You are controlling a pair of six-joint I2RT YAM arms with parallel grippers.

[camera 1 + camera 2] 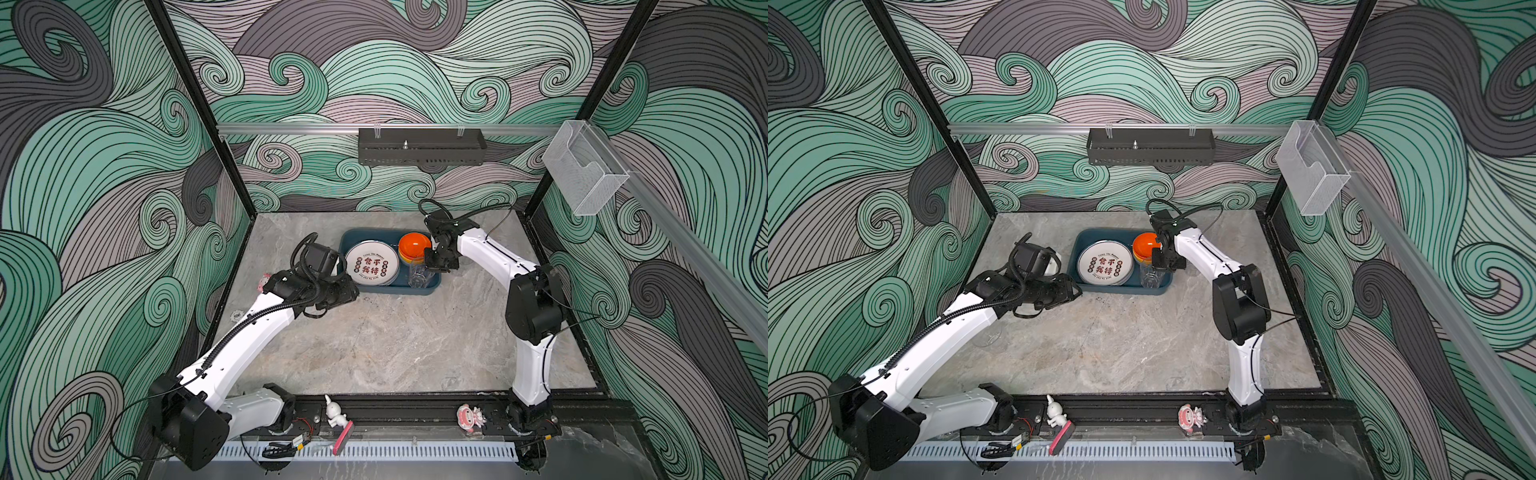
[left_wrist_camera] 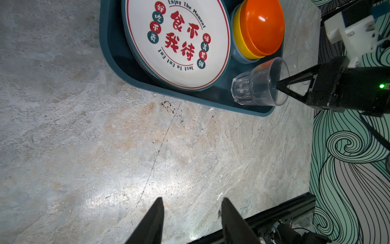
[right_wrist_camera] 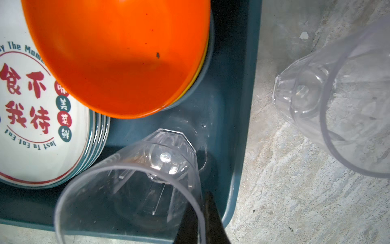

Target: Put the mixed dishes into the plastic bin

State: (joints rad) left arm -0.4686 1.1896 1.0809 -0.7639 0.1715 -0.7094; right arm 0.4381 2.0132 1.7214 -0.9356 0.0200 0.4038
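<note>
Pinching rim of clear tumbler (image 2: pixel 253 88), right gripper (image 2: pixel 279 86) jaws clenched, inside plastic bin (image 2: pixel 104 42) beside orange bowl (image 2: pixel 261 27). Light, slick, brittle: hold thin wall gently. Near bin, left gripper (image 2: pixel 192 202) jaws released, empty.

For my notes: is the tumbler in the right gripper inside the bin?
Inside: the tumbler is within the bin walls, beside the plates; right gripper pinches its rim.
</note>
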